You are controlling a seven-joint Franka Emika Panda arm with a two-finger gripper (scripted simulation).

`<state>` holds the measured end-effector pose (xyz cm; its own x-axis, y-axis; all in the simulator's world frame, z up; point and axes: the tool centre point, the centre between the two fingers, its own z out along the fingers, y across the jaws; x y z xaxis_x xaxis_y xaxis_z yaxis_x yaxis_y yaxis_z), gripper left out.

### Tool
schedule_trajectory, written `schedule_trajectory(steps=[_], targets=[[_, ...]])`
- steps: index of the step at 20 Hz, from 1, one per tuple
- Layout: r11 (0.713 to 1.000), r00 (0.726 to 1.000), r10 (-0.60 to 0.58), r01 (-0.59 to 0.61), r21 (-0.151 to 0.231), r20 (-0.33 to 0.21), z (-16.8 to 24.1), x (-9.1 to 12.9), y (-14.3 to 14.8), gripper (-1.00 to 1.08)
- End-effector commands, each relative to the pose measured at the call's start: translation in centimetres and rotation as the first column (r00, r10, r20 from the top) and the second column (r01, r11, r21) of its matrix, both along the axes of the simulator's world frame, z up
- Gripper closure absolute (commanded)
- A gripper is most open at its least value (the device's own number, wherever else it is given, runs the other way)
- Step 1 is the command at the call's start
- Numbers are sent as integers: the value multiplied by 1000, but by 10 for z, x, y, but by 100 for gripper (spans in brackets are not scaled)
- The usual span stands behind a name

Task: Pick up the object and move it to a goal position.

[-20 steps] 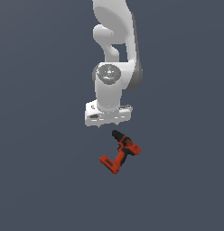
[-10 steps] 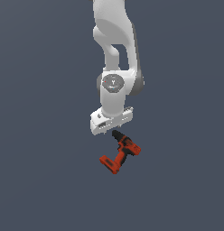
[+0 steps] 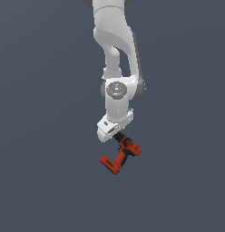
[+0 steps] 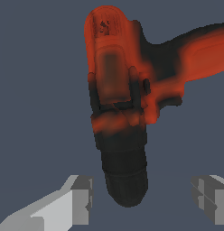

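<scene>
The object, an orange-red power drill with a black chuck, lies on its side on the dark grey floor. My gripper hangs just above its chuck end in the exterior view. In the wrist view the drill fills most of the picture, with its black chuck lying between my two grey fingertips. My gripper is open, and its fingers stand apart from the chuck on both sides. The drill's battery base points toward the exterior view's left.
The plain dark grey floor stretches all around the drill. The white arm rises straight above the drill in the exterior view. No other object shows.
The arm has lowered and the hand has dropped toward the drill's chuck end, shifting slightly to the exterior view's right. The drill has not moved.
</scene>
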<state>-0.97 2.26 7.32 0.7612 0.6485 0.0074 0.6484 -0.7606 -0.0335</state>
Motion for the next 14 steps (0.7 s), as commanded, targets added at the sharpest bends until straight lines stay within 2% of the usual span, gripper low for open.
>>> schedule_trajectory(steps=[1,8,14], targets=[[999,999,49,-49,9,7,-5,0,4,-60],[992,992,125,-125,24,18,-14,0,12,-60],[991,991,132,-132,25,19,-15,0,12,-60]])
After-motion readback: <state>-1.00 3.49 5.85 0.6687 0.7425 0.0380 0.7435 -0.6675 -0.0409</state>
